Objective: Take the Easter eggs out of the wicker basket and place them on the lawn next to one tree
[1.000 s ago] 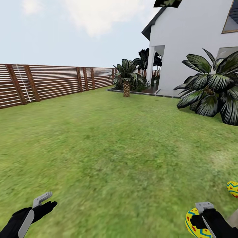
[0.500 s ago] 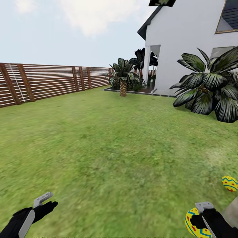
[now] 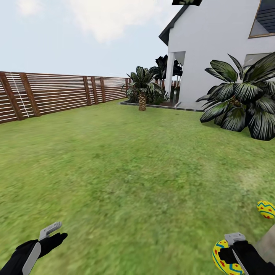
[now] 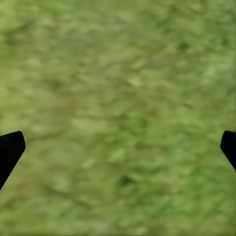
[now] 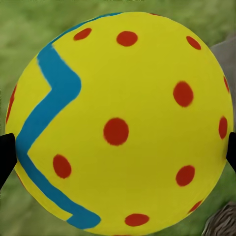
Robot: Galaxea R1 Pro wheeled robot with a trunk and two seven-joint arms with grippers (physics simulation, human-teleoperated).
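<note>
Head view. We look over a wide lawn [image 3: 126,172] toward a brown slatted fence [image 3: 57,93] on the left and a white house [image 3: 217,53] on the right, with a small palm [image 3: 142,89] by the patio and a broad-leafed bush [image 3: 244,103] nearer us. Since a second ago the whole scene has slid slightly left and then nearly settled: we read this as the camera turning right, not the things moving. With that turn, one egg lying on the grass [image 3: 266,209] at the right edge has come more fully into sight. Just below it, a grey-brown patch at the frame corner may be the base of a trunk; we cannot be sure. The right gripper [image 3: 236,250] holds a second egg [image 3: 223,258] low at the right. The left gripper [image 3: 51,235] hangs low at the left with nothing between its fingers.

Left wrist view. Blurred grass, with two dark fingertips [image 4: 11,150] at opposite edges, spread wide apart and empty.

Right wrist view. The held egg [image 5: 120,123] sits between the dark fingertips [image 5: 7,152], which press it from both sides. A grey mottled surface [image 5: 223,223] shows past it.

Our judgement: we are mid-delivery, with one egg already down and this one to be set beside it. The basket and third egg we cannot place.
</note>
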